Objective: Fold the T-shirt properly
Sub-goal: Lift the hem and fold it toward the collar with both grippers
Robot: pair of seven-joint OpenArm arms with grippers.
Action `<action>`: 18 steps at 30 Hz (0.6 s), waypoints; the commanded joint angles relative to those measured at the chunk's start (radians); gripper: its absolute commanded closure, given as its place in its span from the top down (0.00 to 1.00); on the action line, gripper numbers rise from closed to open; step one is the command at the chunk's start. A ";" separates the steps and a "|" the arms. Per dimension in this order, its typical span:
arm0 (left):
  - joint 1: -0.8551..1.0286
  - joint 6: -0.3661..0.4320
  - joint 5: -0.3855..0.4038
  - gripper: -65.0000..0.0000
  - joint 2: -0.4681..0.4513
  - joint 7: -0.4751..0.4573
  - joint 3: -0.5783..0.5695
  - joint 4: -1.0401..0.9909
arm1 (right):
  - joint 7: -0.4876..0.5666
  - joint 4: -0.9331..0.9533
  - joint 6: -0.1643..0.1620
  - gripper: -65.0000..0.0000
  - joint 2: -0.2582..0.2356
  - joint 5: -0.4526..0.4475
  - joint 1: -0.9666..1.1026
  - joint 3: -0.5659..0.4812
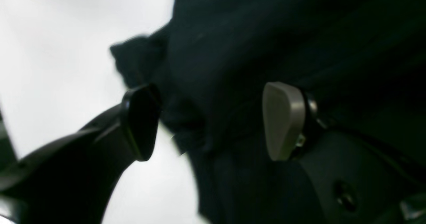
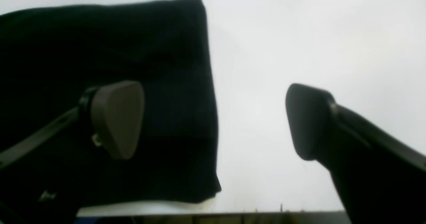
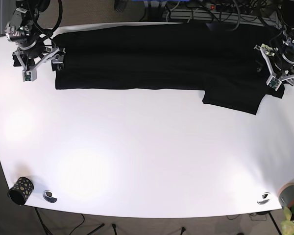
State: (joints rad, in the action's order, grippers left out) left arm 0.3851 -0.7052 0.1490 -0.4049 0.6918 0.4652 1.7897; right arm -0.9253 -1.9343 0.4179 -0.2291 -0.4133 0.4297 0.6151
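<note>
Left gripper [image 1: 213, 120] spread wide, fingers straddling a bunched edge of the black T-shirt [image 3: 157, 54], nothing pinched; right gripper [image 2: 213, 120] spread too, one pad [image 2: 116, 117] over the shirt's hem corner, the other above bare white table [image 3: 147, 156]; the shirt lies stretched along the table's far edge, one sleeve [image 3: 232, 100] jutting nearer the camera beside the right gripper.

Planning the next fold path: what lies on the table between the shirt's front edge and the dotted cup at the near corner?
Nothing. In the base view, only bare white table runs from the shirt to the cup.
</note>
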 commanded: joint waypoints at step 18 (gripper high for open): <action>-0.062 0.007 -0.194 0.45 0.136 0.165 0.062 -0.023 | 0.024 0.171 0.051 0.57 0.050 -0.172 -0.087 -0.082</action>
State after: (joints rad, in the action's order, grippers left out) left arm 0.3298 -0.7044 -0.0410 -0.2558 0.8684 0.5190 1.7660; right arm -0.9192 -1.7905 0.4683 -0.1661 -0.5770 0.3542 0.5282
